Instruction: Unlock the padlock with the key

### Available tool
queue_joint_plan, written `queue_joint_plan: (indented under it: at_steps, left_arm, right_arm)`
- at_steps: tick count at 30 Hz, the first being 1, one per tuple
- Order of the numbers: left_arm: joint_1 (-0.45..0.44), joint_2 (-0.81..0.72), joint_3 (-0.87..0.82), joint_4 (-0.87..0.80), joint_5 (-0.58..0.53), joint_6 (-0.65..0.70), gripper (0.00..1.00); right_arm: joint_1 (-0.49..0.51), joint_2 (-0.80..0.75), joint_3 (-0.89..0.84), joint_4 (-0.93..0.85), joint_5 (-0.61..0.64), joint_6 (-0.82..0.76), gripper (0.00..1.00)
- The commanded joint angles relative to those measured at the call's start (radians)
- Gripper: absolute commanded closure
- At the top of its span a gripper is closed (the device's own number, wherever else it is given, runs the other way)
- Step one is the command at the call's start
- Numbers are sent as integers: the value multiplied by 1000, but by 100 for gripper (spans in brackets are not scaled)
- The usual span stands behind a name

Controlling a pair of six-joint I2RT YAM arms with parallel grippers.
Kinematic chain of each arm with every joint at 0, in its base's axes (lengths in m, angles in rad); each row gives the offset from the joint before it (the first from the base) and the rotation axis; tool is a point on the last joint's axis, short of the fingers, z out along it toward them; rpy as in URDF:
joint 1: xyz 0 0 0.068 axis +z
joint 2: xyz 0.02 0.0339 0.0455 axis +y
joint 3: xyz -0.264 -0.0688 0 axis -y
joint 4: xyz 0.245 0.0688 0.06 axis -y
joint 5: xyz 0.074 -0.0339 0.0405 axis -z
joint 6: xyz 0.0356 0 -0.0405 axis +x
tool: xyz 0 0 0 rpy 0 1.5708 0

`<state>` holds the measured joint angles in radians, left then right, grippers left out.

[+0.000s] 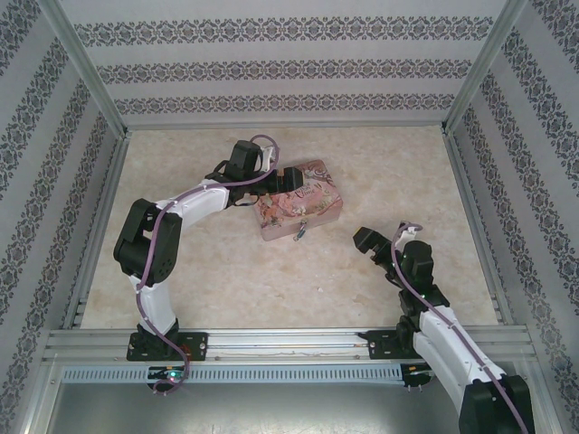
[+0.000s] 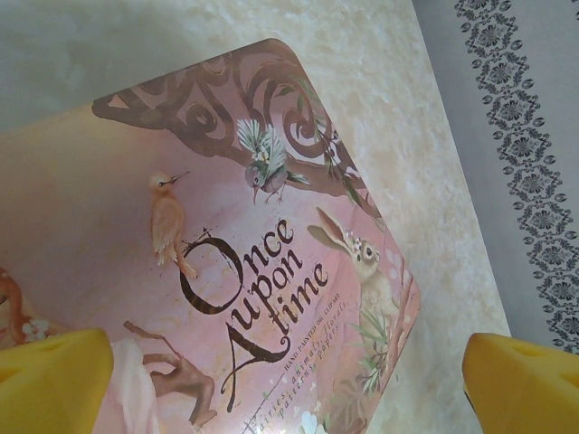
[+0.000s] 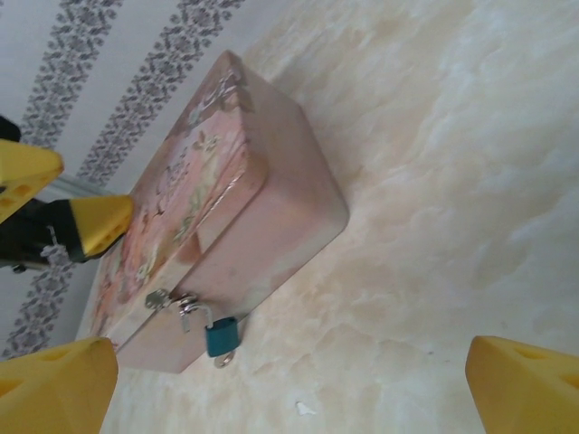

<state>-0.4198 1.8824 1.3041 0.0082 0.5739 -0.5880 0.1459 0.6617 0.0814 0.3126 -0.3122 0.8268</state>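
Note:
A pink tin point(image 1: 303, 201) with birds and a rabbit on its lid lies mid-table. The tiny blue padlock point(image 3: 223, 334) hangs from the silvery hasp point(image 3: 176, 302) on the tin's front wall. A small silvery piece point(image 3: 223, 359), seemingly the key, sticks out under its body. The padlock point(image 1: 298, 231) is a speck from above. My left gripper point(image 1: 288, 177) hovers open over the tin's far left end, its yellow fingertips point(image 2: 50, 380) spread wide above the lid point(image 2: 226, 271). My right gripper point(image 1: 378, 242) is open and empty, right of the tin, facing the padlock from a distance.
Beige marbled tabletop point(image 1: 271, 280) stretches in front of and beside the tin. Patterned walls point(image 1: 289, 72) and metal rails point(image 1: 99, 217) box in the workspace. A small white fleck point(image 3: 306, 408) lies on the table near the padlock.

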Motion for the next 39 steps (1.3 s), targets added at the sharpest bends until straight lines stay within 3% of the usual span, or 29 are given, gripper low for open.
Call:
queue_joint_plan:
  at_steps: [1,9,18,39]
  left_arm:
    - [-14,52,-23,-86,-3,-35,0]
    - [-13,37,-40,-88,-10,-39,0]
    - [-14,28,-57,-92,-12,-48,0]
    - [-14,7,-63,-117,-14,-42,0]
  right_arm:
    - [1,31,31,90,-85,-7,2]
    - [110,123,47,178,-62,-17,2]
    - [229,325,84,332,-24,-34,2]
    - [178,906,191,872,-247,11,2]
